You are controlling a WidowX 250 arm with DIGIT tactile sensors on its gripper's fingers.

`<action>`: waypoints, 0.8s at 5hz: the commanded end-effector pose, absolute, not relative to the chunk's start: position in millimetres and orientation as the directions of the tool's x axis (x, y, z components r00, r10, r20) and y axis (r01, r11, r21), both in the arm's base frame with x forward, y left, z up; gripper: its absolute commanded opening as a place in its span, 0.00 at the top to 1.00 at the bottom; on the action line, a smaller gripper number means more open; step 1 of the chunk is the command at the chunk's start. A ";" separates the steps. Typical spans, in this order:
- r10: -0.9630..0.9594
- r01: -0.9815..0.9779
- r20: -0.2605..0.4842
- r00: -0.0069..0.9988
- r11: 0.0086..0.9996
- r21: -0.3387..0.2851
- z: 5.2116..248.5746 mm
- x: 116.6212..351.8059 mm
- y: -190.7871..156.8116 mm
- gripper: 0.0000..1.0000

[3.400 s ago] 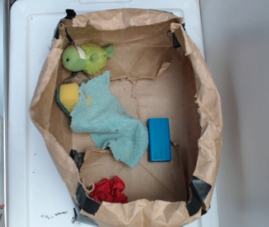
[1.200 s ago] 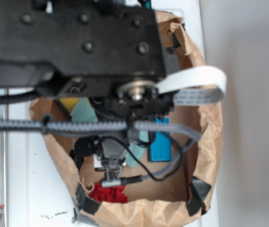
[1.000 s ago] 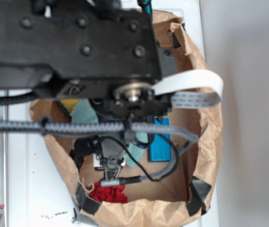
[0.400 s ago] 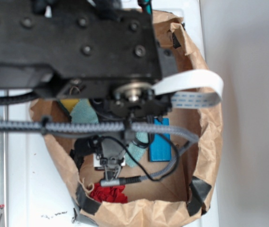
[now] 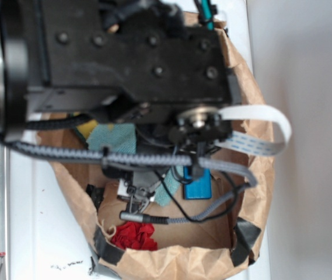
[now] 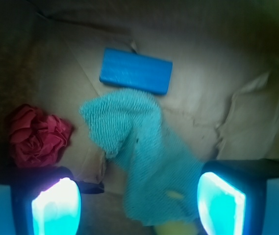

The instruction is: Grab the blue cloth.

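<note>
The blue cloth (image 6: 144,152), a pale teal fuzzy towel, lies on the brown paper floor of the bag and runs down between my two fingers in the wrist view. In the exterior view only a patch of the blue cloth (image 5: 114,139) shows under the arm. My gripper (image 6: 138,205) hangs above the cloth's near part, open, its glowing pads (image 6: 56,205) well apart and holding nothing. A yellow object (image 6: 176,229) peeks out beneath the cloth's near edge. In the exterior view the gripper itself is only partly hidden by the black arm (image 5: 119,64).
A bright blue block (image 6: 136,71) lies just beyond the cloth's far tip. A small red cloth (image 6: 35,134) sits to the left. Crumpled brown paper bag walls (image 5: 253,175) ring the work area. Cables (image 5: 154,160) hang across the bag.
The arm has shifted right and slightly down in the exterior view since 0.4 s ago, uncovering more of the teal cloth at the left. Objects in the bag have not moved.
</note>
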State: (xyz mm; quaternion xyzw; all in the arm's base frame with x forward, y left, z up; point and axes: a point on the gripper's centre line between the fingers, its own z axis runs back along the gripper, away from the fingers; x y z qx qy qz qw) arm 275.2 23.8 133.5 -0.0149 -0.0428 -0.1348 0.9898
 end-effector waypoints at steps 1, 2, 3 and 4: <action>-0.424 0.418 0.120 0.898 0.906 0.074 120.8 281.2 23.0 0.00; -0.481 0.478 0.158 0.863 0.876 0.054 114.0 280.2 21.4 0.00; -0.490 0.491 0.162 0.857 0.870 0.034 109.0 278.7 13.2 0.00; -0.495 0.498 0.129 0.860 0.867 0.006 103.2 275.0 2.5 0.00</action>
